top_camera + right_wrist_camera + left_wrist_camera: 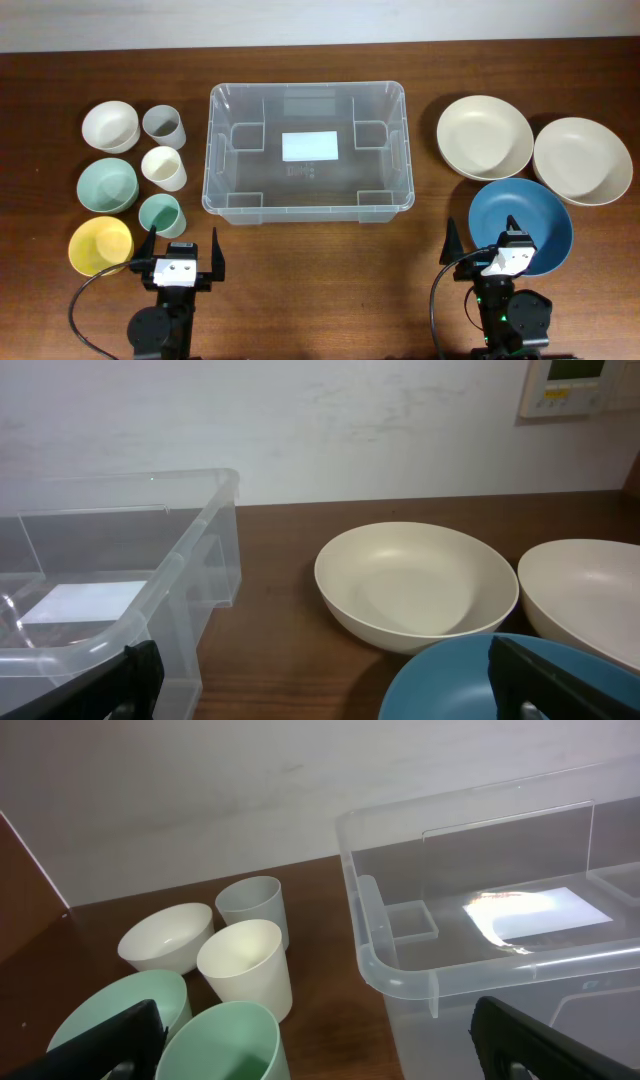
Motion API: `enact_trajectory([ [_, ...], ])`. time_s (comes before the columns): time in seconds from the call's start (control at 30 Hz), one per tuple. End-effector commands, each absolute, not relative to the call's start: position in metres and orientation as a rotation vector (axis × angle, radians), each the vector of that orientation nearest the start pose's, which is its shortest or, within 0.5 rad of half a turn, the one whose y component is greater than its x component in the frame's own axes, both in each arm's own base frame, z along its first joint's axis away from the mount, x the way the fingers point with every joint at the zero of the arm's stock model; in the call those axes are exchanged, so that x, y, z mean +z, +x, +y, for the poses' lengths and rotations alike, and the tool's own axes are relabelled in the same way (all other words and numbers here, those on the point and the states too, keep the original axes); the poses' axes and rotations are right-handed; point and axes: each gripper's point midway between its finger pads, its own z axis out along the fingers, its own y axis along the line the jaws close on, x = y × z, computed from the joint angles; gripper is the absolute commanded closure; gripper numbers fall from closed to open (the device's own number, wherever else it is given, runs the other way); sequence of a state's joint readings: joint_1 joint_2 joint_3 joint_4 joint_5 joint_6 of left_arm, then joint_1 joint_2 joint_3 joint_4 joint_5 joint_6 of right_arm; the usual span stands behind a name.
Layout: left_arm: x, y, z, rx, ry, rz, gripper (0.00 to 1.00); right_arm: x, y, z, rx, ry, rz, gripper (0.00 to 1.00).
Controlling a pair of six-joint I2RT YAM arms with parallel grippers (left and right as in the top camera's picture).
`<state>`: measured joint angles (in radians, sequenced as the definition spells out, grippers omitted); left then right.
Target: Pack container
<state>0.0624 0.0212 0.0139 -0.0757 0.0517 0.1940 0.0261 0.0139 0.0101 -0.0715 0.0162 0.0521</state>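
Packing job about to open: I have both pincers parked at the near edge of the table (330, 280). The left pincer (183, 240) and the right pincer (483, 232) each stand with jaws spread wide and nothing between them. The container (300, 190), a clear plastic bin with nothing in it, sits ahead of both, off to the right of the left pincer and off to the left of the right one. Its white label (310, 146) shows on the floor. I judge it light while unfilled, with thin walls that will flex under a squeeze and a glossy skin that will slip in a flat pinch. The rolled rim (368, 935) looks like the soundest place to grip, one finger inside and one outside, at the short end nearest either pincer. A one-sided lift would likely tip it. A green cup (160, 213) and a yellow bowl (99, 245) lie closest to the left pincer, just ahead and to its left. A blue bowl (530, 215) lies right at the right pincer's fingers, with a cream bowl (484, 136) beyond it.
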Motion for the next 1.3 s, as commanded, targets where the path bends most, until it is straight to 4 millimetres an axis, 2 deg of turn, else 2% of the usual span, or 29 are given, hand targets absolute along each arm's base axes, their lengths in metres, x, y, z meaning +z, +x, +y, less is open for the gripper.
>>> enact_trajectory([
  [0.0,0.156,0.246,0.008,0.151,0.134,1.650,0.00,0.156,0.246,0.006,0.054,0.022,1.650,0.01],
  [0.93,0.156,0.246,0.008,0.151,0.134,1.649,0.00,0.156,0.246,0.007,0.059,0.024,1.647,0.01],
  [1.03,0.156,0.246,0.008,0.151,0.134,1.650,0.00,0.162,0.246,0.012,0.130,0.043,1.625,0.01],
  [1.17,0.156,0.246,0.008,0.151,0.134,1.650,0.00,0.173,0.244,0.031,0.219,-0.041,1.582,0.01],
  [1.27,0.156,0.246,0.008,0.151,0.134,1.650,0.00,0.185,0.242,0.033,0.231,-0.054,1.553,0.01],
])
